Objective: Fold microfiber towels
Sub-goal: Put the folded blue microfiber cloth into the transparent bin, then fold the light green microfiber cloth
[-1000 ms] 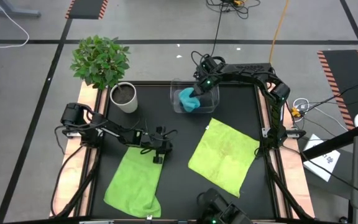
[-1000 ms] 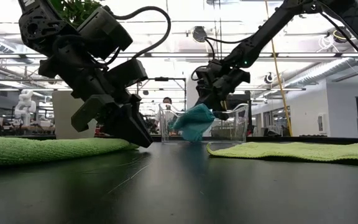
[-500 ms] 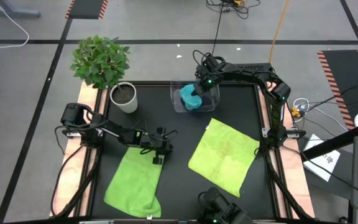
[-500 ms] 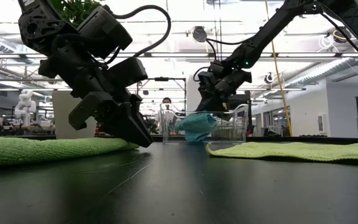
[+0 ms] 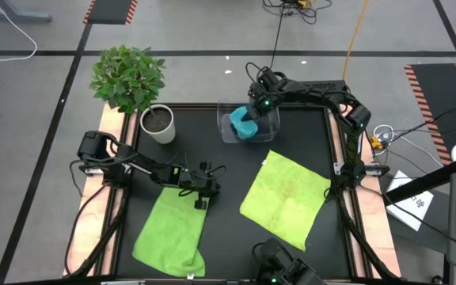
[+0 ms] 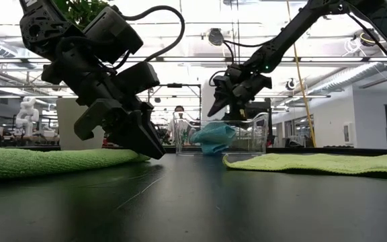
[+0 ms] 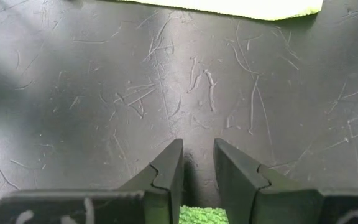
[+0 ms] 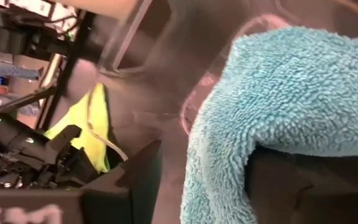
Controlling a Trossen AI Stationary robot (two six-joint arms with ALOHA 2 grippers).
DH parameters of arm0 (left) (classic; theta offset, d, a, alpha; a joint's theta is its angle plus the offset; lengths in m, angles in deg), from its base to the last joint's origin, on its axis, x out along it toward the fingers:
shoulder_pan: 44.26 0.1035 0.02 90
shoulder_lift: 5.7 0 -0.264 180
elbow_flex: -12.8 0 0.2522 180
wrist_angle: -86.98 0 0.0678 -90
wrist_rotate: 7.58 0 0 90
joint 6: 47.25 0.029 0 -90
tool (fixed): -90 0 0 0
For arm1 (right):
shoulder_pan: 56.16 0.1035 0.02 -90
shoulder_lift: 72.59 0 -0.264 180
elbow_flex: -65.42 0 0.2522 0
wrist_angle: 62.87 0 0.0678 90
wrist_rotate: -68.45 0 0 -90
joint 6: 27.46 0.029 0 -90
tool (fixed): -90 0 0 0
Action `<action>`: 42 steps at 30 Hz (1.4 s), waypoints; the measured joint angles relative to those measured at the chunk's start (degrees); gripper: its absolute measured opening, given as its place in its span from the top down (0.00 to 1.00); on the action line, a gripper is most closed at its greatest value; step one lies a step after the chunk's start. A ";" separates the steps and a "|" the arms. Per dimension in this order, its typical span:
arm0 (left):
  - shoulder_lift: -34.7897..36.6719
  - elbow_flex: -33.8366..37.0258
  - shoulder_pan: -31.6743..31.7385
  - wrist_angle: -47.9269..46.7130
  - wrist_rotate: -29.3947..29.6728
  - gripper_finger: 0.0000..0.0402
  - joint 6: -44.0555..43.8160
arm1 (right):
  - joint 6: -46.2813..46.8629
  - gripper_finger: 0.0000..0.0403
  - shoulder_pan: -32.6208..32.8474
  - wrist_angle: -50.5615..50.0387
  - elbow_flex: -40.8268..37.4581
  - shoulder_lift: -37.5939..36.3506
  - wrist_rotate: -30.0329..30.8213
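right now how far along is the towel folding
About a third done, judging by the layout. The small turquoise-blue fuzzy towel lies bunched in the clear plastic bin, with the open right gripper just above it. Nothing is gripped: the left gripper hovers at the top edge of one flat lime-green fuzzy towel. That one and the other lime-green towel both lie spread out, unfolded.

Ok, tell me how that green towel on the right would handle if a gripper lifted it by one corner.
The green towel would probably sag and drape, since it lies flat with soft wrinkles. It likely weighs little, being a thin sheet against the table. Its fuzzy pile should grip well rather than slip.
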 joint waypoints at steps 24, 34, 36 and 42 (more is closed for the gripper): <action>0.00 0.00 -0.04 0.48 -0.55 0.77 -1.00 | 0.71 0.43 0.20 0.73 0.02 -7.06 4.67; 0.00 0.02 -0.04 1.22 -0.85 0.77 -0.41 | 0.57 0.43 1.22 -1.76 0.02 -6.58 4.76; 0.00 0.02 -0.04 1.42 -0.85 0.77 -0.39 | -0.21 0.43 1.43 -2.68 0.02 -6.58 4.89; 0.00 0.02 -0.04 0.85 -0.83 0.77 -0.70 | -8.01 0.51 4.78 -3.87 -0.09 -10.32 4.95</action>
